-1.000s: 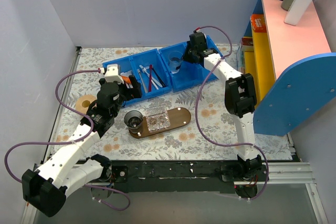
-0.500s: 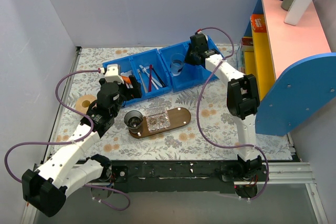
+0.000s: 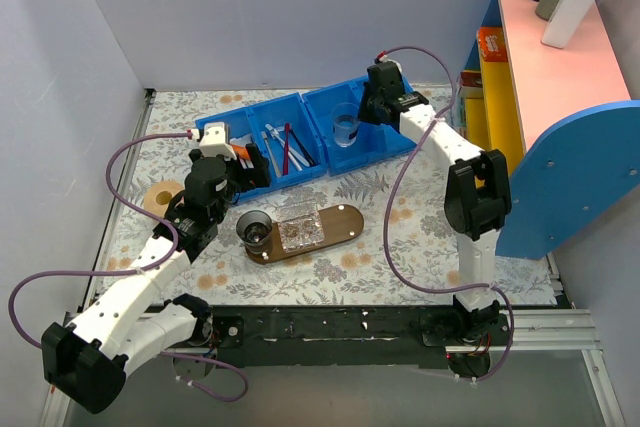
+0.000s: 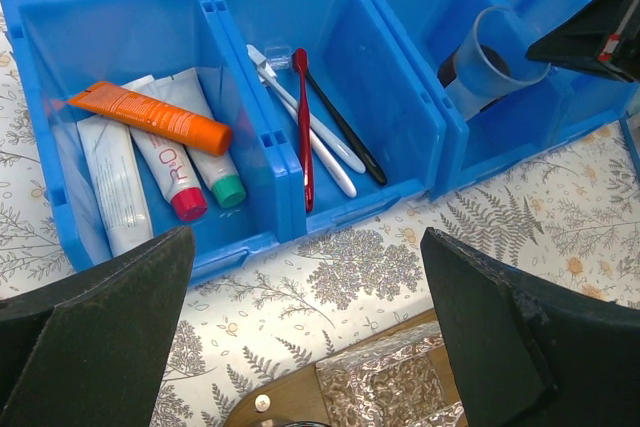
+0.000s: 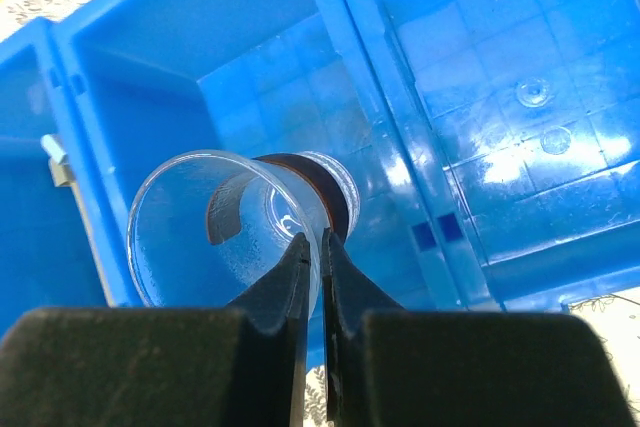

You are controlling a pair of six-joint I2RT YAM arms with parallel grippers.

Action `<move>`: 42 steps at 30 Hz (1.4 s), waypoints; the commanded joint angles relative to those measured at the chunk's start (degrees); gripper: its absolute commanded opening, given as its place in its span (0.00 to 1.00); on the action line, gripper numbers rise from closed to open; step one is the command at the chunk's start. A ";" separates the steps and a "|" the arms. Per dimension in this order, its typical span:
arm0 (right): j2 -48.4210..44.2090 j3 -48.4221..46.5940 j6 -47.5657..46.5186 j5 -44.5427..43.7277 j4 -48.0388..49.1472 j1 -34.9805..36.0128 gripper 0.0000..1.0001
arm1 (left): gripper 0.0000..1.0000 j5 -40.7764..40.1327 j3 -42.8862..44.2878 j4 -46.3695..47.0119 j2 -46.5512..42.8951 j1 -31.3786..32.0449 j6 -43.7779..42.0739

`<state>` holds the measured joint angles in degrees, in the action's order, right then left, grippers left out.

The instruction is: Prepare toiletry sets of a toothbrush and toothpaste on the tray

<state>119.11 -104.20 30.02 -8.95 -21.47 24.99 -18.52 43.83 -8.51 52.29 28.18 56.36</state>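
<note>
The white toothbrush [image 4: 335, 147] with pale-blue parts lies in the middle blue bin [image 3: 283, 147]. In the left bin, the toothpaste [image 4: 155, 159], white with red lettering and a red cap, rests among other tubes. The dark wooden tray [image 3: 345, 222] lies in front of the bins and carries a dark round cup [image 3: 257, 228] and a crinkled clear dish [image 3: 298, 230]. My left gripper [image 4: 308, 239] hangs open and empty above the table between bins and tray [image 4: 285, 397]. My right gripper [image 5: 315, 239] is shut on the rim of a clear plastic cup [image 5: 190, 217] over the right bin [image 3: 385, 142].
An orange tube [image 4: 150, 115], a teal-capped tube [image 4: 215, 172], a red toothbrush [image 4: 303, 127] and a dark one [image 4: 345, 132] share the bins. A round wooden coaster [image 3: 160, 195] lies at the left. A pink shelf [image 3: 550, 47] with bottles stands at the right.
The right gripper's jaws have closed on the cup's rim. The right arm's elbow has swung to the right and the cup has shifted slightly. The left arm has not moved.
</note>
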 commanded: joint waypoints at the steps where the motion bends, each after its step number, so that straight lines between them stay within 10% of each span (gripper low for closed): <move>1: -8.62 0.75 -1.72 -1.42 5.21 1.20 0.01 | 0.98 1.12 -0.07 0.87 -0.61 -0.41 -0.46; 18: -24.09 17.18 -1.89 -8.71 10.13 10.16 0.01 | 0.91 11.41 10.47 5.61 11.42 4.68 21.24; 42: -38.34 32.39 -1.54 -14.69 14.27 12.97 0.01 | 0.83 9.65 18.65 5.70 29.18 13.47 26.70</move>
<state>84.79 -72.49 27.24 -21.39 -14.50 37.43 -7.92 60.07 -4.23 81.71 41.36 81.12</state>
